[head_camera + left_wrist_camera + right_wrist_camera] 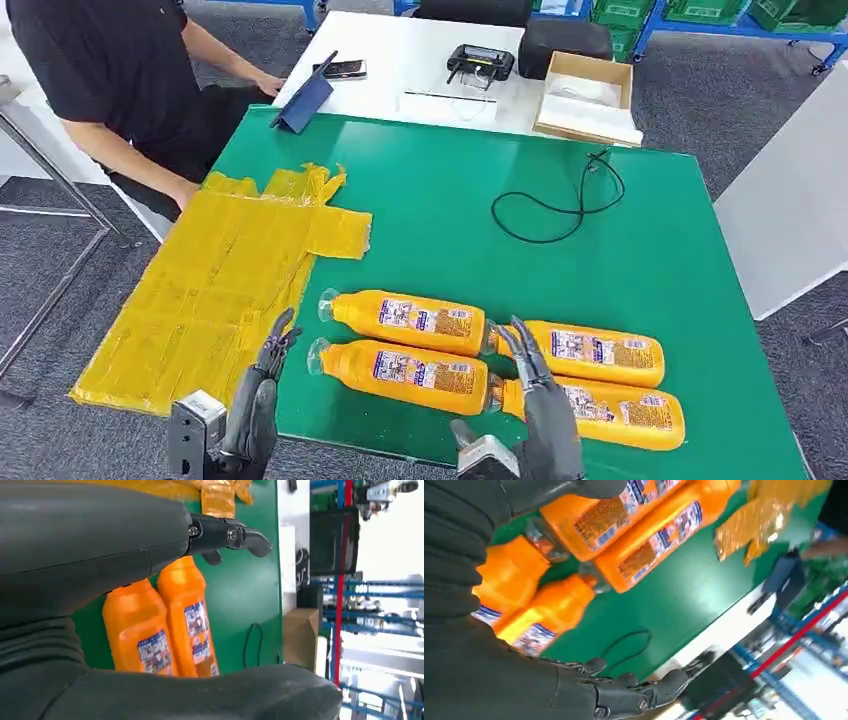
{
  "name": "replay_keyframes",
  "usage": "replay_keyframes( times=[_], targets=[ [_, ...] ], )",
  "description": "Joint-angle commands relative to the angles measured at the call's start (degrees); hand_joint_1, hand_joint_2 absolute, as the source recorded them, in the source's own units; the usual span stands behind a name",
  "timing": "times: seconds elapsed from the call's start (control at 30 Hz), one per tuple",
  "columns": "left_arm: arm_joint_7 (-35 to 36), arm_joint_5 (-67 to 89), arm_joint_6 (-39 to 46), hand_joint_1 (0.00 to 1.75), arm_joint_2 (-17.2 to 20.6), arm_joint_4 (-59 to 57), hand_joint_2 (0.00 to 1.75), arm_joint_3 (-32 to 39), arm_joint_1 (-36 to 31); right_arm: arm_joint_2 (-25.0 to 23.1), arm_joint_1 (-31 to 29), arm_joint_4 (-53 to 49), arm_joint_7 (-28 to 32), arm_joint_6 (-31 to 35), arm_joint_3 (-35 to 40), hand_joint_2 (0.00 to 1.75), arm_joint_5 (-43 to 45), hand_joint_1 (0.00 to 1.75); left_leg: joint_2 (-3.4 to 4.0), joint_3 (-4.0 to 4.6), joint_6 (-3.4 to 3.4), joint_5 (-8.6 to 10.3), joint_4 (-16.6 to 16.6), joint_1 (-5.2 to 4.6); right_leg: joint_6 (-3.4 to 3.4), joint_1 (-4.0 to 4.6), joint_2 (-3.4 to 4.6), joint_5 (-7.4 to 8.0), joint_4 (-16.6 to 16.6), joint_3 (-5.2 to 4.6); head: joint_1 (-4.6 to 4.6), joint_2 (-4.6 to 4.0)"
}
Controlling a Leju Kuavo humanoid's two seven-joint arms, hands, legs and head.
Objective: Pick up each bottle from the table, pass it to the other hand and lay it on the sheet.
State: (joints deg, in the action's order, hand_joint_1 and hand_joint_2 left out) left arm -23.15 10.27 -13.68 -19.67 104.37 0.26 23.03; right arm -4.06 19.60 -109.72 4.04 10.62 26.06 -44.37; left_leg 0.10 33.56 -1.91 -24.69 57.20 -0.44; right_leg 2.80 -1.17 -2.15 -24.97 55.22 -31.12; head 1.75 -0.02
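- Lying on their sides on the green table are 4 orange bottles, set in 2 rows of 2 near the near edge: far-left bottle, near-left bottle, far-right bottle and near-right bottle.
- Their clear caps point left; none is on the yellow sheet, which covers the table's left side.
- The left hand hovers at the near edge, just left of the near-left bottle, fingers apart and grasping nothing.
- The right hand is raised over the caps of the 2 right bottles, fingers spread, holding nothing.
- A black cable loops on the far right of the table.
- A person sits at the far left, one hand by the sheet.
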Motion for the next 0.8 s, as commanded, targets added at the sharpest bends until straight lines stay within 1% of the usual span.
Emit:
replay_keyframes(
  times=[0.03,0.1,0.13,0.2,0.27,0.37,0.5,0.53,0.63,0.8],
  targets=[
    [-0.17,0.38,-0.57,0.00,-0.33,-5.15,0.00,0.23,-1.98,5.88,-6.95,8.14,-1.36,0.84,6.64,1.75,-1.01,0.00,0.07,-0.14,0.08,-0.01,-0.07,0.03,-0.08,0.03,0.17,0.02,-0.10,0.14,0.02,0.00],
    [-0.17,0.36,-0.88,0.00,-0.27,-5.02,0.00,0.25,-1.95,6.31,-6.91,7.99,-2.08,0.63,6.93,1.75,-2.03,0.00,0.06,-0.17,0.14,-0.02,-0.09,0.06,-0.14,0.04,0.21,0.01,-0.14,0.17,0.02,0.00],
    [-0.02,0.33,-1.30,0.00,-0.22,-5.25,0.00,0.21,-2.09,6.55,-7.76,8.67,-3.78,-0.47,7.49,1.75,-3.59,0.00,0.06,-0.13,0.10,-0.01,-0.08,0.03,-0.10,0.02,0.18,0.01,-0.11,0.12,0.02,0.00],
    [0.08,0.43,-1.47,0.00,0.06,-5.85,0.00,-0.12,-2.46,6.83,-9.38,10.73,-4.85,-2.19,8.28,1.75,-3.65,0.00,0.08,-0.12,0.13,-0.02,-0.08,0.06,-0.14,0.05,0.24,0.02,-0.13,0.15,0.04,0.00],
    [-0.01,0.47,-1.44,0.00,0.36,-6.35,0.00,-0.39,-2.86,6.74,-10.87,12.95,-5.17,-3.33,8.68,1.75,-3.45,0.00,0.13,-0.12,0.14,-0.01,-0.11,0.07,-0.14,0.06,0.30,0.05,-0.17,0.26,0.02,0.00],
    [-0.02,0.47,-1.40,0.00,0.40,-6.45,0.00,-0.40,-2.96,6.59,-11.16,13.55,-5.21,-3.31,8.65,1.75,-3.48,0.00,0.04,-0.10,0.10,0.01,-0.08,0.03,-0.09,0.02,0.15,0.02,-0.11,0.25,0.02,0.00],
    [-0.02,0.47,-1.40,0.00,0.40,-6.45,0.00,-0.40,-2.96,6.59,-11.16,13.55,-5.21,-3.31,8.65,1.75,-3.48,0.00,0.08,-0.07,0.14,-0.01,-0.07,0.05,-0.14,0.04,0.23,0.02,-0.11,0.22,0.02,0.00],
    [-0.04,0.25,-1.41,0.00,0.68,-6.45,0.00,-0.63,-2.92,7.31,-11.45,13.40,-5.65,-4.65,9.37,1.75,-3.31,0.00,0.03,-0.05,0.09,0.00,-0.06,0.04,-0.09,0.03,0.13,0.01,-0.09,0.21,0.02,0.00],
    [-0.31,0.30,-0.77,0.00,1.08,-7.08,0.00,-0.78,-3.23,8.24,-13.35,16.12,-7.08,-7.32,11.11,1.75,-3.00,0.00,0.05,-0.08,0.10,-0.01,-0.06,0.04,-0.09,0.03,0.15,0.01,-0.10,0.24,0.02,0.00],
    [-0.95,-0.22,-0.46,0.00,2.11,-7.69,0.00,-1.00,-3.46,7.85,-16.45,22.27,-7.76,-9.00,11.88,1.75,-2.61,0.00,0.12,-0.11,0.14,0.01,-0.10,0.06,-0.13,0.05,0.27,0.06,-0.15,0.26,0.02,0.00]
  ],
)
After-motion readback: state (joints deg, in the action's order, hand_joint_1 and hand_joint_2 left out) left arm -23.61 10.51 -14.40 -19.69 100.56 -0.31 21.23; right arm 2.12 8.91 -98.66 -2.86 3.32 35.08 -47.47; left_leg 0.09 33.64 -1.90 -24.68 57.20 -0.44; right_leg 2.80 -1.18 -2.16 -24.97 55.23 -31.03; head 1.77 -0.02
